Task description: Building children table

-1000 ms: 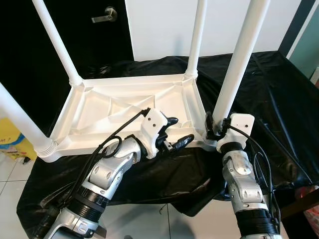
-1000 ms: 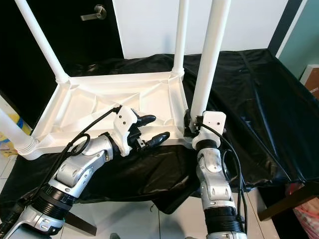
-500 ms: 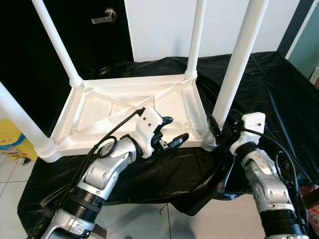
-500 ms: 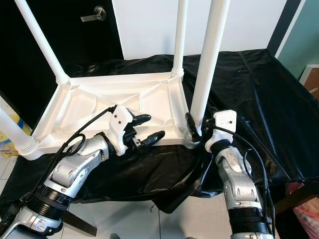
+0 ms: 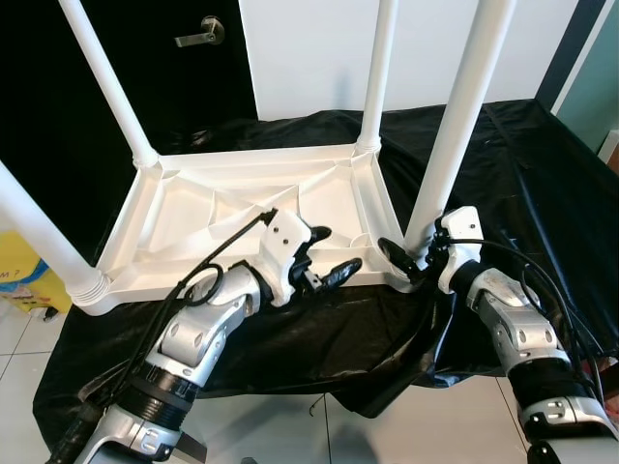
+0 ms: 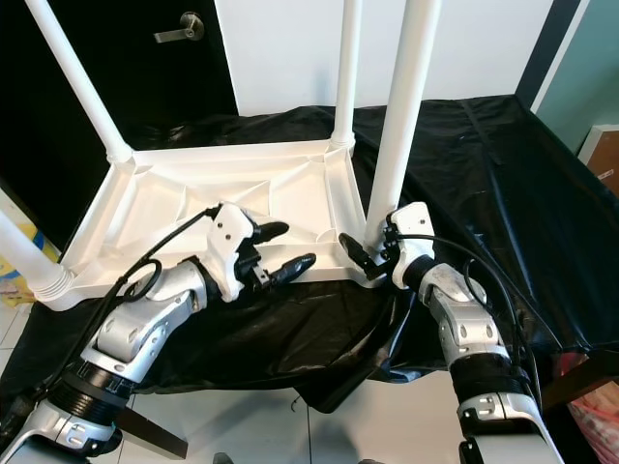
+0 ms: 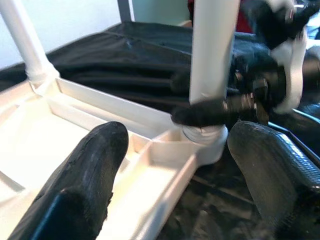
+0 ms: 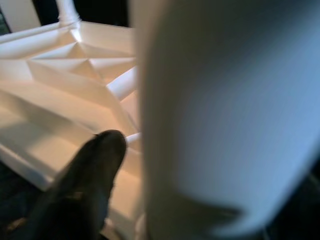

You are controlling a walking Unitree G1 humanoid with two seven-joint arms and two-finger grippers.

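- Because legs go in from above, the white tabletop [image 5: 242, 217] lies upside down on the black-draped desk [image 5: 542, 164].
- Right tool [image 6: 372, 253] has its open fingers around the near-right leg [image 5: 455, 135] at its socket, likely seating it.
- Left tool [image 5: 324, 256], fingers apart, hovers at the tabletop's near rim.

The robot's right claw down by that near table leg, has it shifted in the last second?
Yes. The right gripper has swung round the white leg, its wrist now further right of the leg's base.

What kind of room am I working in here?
Likely a room in a home or flat: a dark door with a lever handle, white wall, tiled floor, and a worktable under black sheeting holding the upturned white table.
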